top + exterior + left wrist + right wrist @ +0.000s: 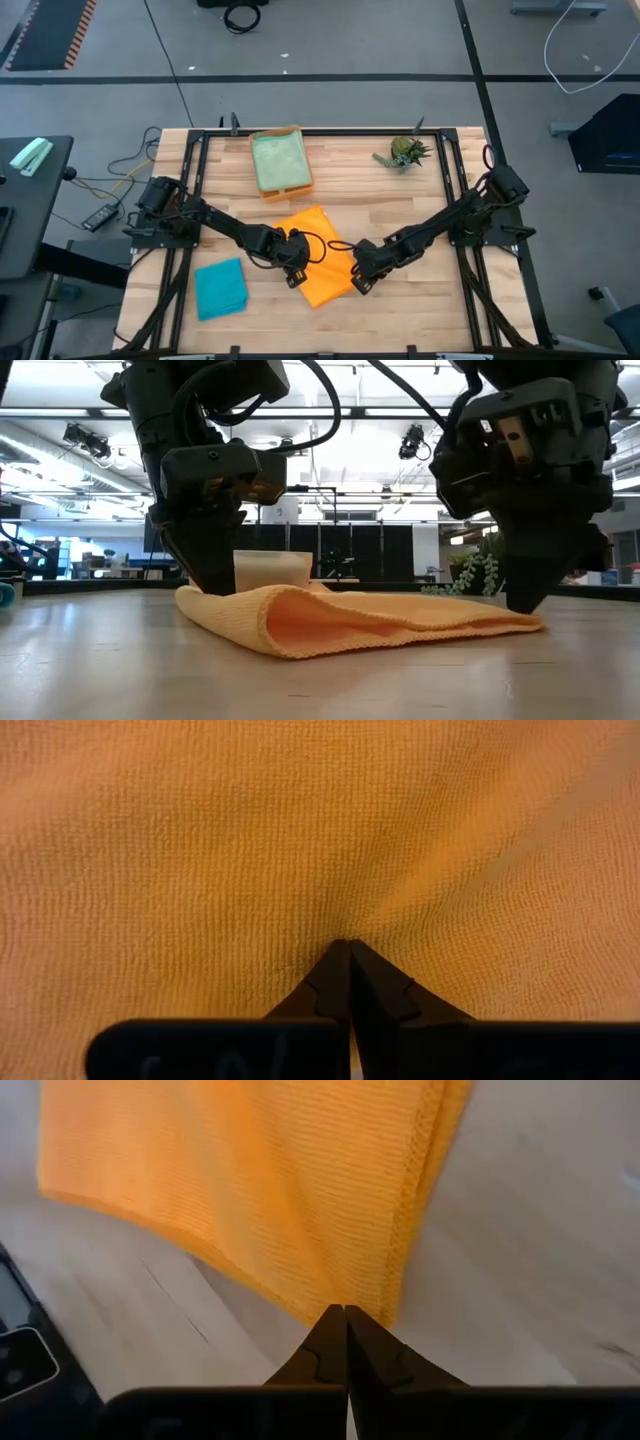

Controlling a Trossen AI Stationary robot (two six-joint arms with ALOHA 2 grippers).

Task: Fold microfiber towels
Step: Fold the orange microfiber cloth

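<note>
Orange towel [318,262], left fingers [330,982] and right fingers [335,1338] pinched closed on it

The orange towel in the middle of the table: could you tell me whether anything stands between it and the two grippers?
Nothing visible does. The left gripper is shut with its tips down on the orange towel, and the right gripper is shut at the towel's edge. The teal towel and the tray lie apart from it.

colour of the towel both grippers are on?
Orange towel; the right wrist view shows it best.
</note>
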